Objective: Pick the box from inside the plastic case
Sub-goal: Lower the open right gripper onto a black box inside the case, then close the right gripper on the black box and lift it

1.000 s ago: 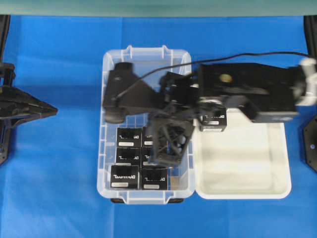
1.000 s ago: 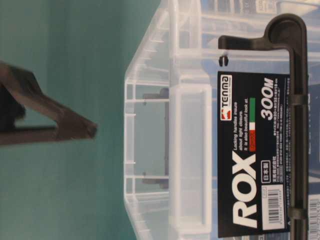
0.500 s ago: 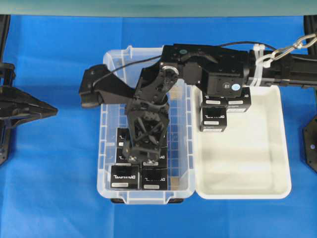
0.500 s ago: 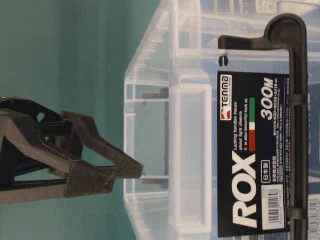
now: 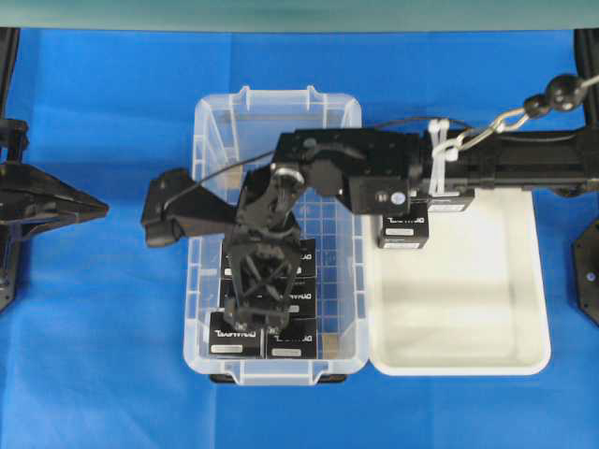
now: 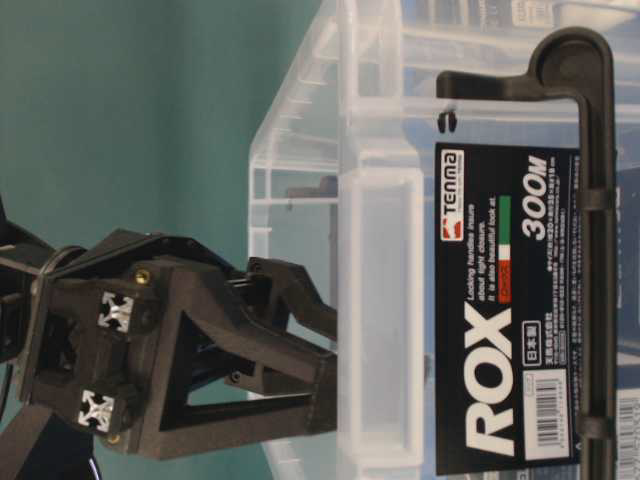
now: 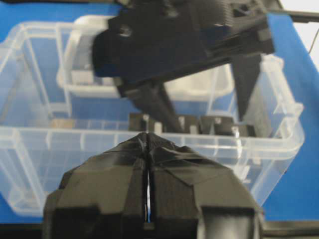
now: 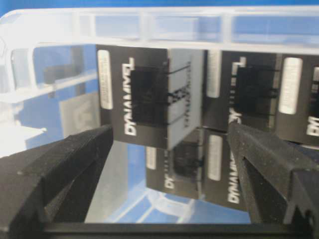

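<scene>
Blue cloth underfoot, and your right gripper [image 5: 255, 313] hangs spread wide inside the tall clear plastic case [image 5: 211, 131], right over the small black cube-shaped boxes with white lettering [image 5: 234, 334].

Careful: those boxes sit packed edge to edge, so a finger [image 8: 60, 174] could land on a neighbour's top or drag two up together; I judge the near wall tight too. Count: I make out two boxes clear at the front of the case, more hidden under the arm; at least two in the shallow white tray [image 5: 468, 309]. Your left gripper [image 7: 148, 144] is pinched closed, empty, parked well aside.
</scene>
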You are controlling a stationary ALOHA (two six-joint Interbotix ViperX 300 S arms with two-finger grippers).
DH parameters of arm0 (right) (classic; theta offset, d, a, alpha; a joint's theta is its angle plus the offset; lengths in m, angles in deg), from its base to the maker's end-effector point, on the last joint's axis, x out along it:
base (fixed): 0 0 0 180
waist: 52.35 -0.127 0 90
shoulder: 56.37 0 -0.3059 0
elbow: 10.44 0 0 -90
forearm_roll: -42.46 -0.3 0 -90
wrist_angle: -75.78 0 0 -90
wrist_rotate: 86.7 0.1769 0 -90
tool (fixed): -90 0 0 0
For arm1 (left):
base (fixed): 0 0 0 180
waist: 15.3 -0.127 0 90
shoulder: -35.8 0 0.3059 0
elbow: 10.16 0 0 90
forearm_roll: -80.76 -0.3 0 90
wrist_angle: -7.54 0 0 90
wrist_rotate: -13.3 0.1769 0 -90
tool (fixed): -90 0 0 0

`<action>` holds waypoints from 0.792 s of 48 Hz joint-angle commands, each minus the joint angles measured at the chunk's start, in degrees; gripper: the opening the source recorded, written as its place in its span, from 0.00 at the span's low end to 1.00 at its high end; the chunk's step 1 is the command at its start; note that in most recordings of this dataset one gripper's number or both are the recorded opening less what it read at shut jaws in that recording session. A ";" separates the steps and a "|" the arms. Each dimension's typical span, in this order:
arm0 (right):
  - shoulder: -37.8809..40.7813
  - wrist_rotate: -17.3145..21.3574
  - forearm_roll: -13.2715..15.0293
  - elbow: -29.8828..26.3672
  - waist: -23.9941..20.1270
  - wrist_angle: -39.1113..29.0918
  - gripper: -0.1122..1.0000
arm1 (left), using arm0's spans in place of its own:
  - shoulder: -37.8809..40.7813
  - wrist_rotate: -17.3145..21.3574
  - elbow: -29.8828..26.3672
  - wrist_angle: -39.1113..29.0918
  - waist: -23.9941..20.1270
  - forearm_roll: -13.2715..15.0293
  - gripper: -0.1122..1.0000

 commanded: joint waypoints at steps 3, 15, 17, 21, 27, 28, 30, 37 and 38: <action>0.35 0.35 -1.14 -0.35 -1.58 0.88 1.00 | 0.00 -0.09 -1.23 0.00 -0.35 -0.18 0.06; 1.23 2.64 -1.23 -0.35 -2.90 5.19 1.00 | 0.26 -0.09 -1.32 0.09 -0.44 -0.09 0.06; 1.41 2.81 -1.23 -0.35 -3.08 5.45 1.00 | 0.26 -0.09 -1.41 0.09 -0.44 -0.18 0.06; 1.85 2.99 -1.14 -0.44 -3.52 5.98 1.00 | 0.09 0.09 -1.41 0.09 -0.44 -0.18 0.06; 2.99 3.25 -0.88 -0.18 -4.04 7.03 1.00 | 0.00 0.00 -1.41 0.09 -0.44 -0.18 0.06; 3.16 3.25 -0.88 -0.09 -4.13 7.38 1.00 | -0.09 0.00 -1.41 0.09 -0.44 -0.18 0.06; 3.60 3.25 -0.70 0.09 -4.31 7.91 1.00 | -0.18 0.00 -1.49 0.09 -0.44 -0.18 0.06; 4.83 3.34 0.26 0.26 -4.66 8.70 1.00 | -0.26 0.00 -1.41 -0.09 -0.26 -0.18 0.06; 4.92 3.34 0.44 0.35 -4.66 8.61 1.00 | -0.26 -0.09 -1.49 -0.09 -0.18 -0.18 0.06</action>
